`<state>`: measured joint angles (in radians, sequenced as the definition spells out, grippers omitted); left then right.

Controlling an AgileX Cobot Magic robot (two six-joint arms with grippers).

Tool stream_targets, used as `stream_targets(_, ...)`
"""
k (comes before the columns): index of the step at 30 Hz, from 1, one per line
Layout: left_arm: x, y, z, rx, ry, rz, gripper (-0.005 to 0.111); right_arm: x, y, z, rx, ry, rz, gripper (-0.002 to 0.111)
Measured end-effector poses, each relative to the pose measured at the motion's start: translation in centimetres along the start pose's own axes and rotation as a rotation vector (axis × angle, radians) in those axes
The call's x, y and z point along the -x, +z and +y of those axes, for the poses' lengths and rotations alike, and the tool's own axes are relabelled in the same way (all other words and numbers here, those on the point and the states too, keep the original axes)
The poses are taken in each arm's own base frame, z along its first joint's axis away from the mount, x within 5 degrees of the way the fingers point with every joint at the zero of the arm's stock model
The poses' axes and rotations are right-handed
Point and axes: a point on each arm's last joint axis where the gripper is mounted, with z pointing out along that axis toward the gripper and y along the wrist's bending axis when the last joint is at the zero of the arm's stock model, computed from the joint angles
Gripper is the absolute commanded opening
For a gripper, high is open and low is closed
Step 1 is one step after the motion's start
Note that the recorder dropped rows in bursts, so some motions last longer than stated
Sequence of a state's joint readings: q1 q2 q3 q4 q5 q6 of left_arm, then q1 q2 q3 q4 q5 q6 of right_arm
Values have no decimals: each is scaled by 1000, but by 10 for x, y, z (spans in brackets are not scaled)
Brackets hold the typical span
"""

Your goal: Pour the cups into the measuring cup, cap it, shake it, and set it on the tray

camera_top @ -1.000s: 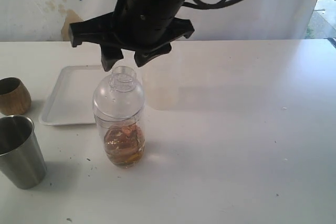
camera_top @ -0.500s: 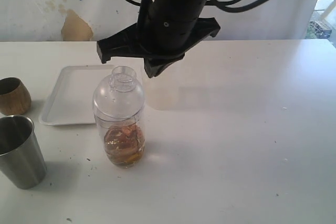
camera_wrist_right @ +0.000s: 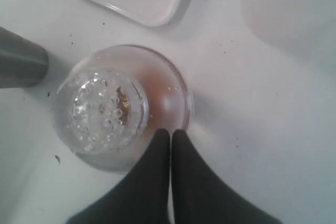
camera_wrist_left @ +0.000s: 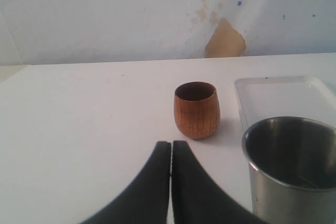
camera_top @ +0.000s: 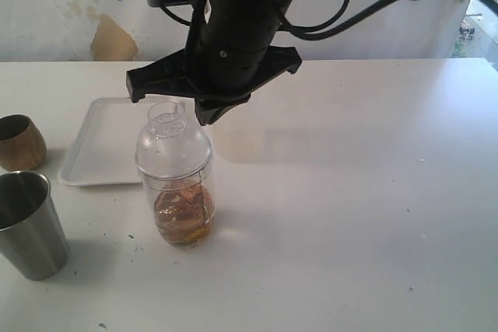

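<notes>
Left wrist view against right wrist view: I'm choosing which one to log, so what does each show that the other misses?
Only the left wrist view shows the wooden cup, standing upright and apart from the steel cup, plus the stained back wall. Only the right wrist view shows the measuring cup from above, its perforated lid on and brownish contents inside. Both show the white tray, the steel cup, the white table, and a pair of black fingers pressed together.
</notes>
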<state>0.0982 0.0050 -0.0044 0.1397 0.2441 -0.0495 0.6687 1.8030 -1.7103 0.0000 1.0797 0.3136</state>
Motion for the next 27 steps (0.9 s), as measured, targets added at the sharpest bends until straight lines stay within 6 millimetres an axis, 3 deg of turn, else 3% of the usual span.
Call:
stream_targets(12,0,0,0,0,0,0,1,2,0,6,63,30,-24,0)
stream_targets(22,0,0,0,0,0,0,1,16,-39,23,166,-23,-250,0)
stream_targets(27,0,0,0,0,0,0,1,10,-25,30,165,-52,-214,0)
